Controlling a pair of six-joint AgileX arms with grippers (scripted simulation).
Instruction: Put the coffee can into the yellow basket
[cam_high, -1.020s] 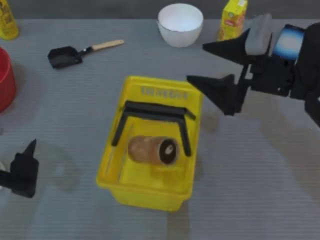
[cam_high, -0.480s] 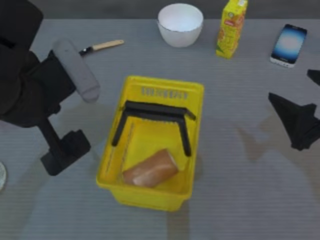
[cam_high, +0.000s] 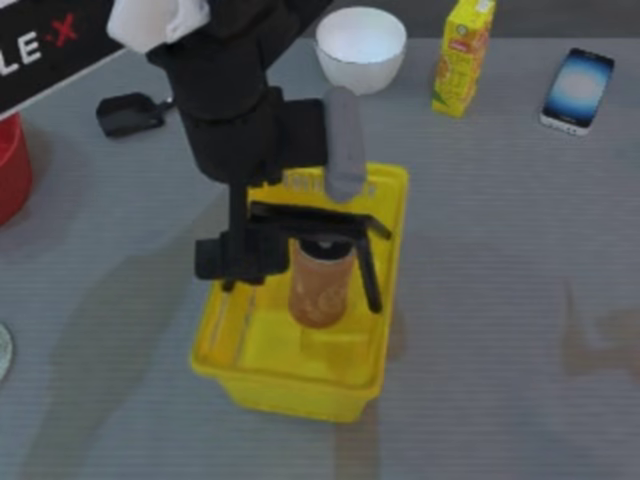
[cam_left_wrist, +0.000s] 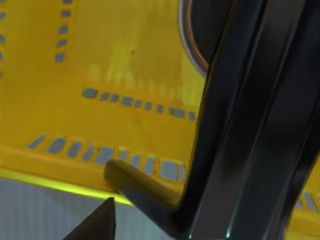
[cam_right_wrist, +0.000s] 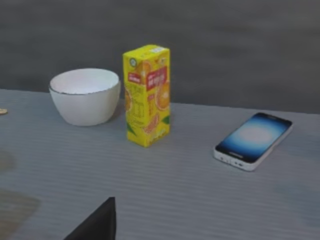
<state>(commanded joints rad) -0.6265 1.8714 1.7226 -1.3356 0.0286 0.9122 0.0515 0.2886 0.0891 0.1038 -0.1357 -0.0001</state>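
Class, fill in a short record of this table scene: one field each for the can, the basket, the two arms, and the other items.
can: coffee can inside the basket, partly under the handle
basket: yellow basket mid-table, black handle folded across it
left arm: left gripper over the basket's left wall
right arm: out of the top view
other items: white bowl, juice carton, phone, red bucket, small black shovel

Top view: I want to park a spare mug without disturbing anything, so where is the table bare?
The widest bare stretch is right of the yellow basket, below the phone and juice carton. Another lies left of the basket, below the red bucket. Crowded: the far edge, with the bowl, and the basket, where the left arm hangs over the coffee can.
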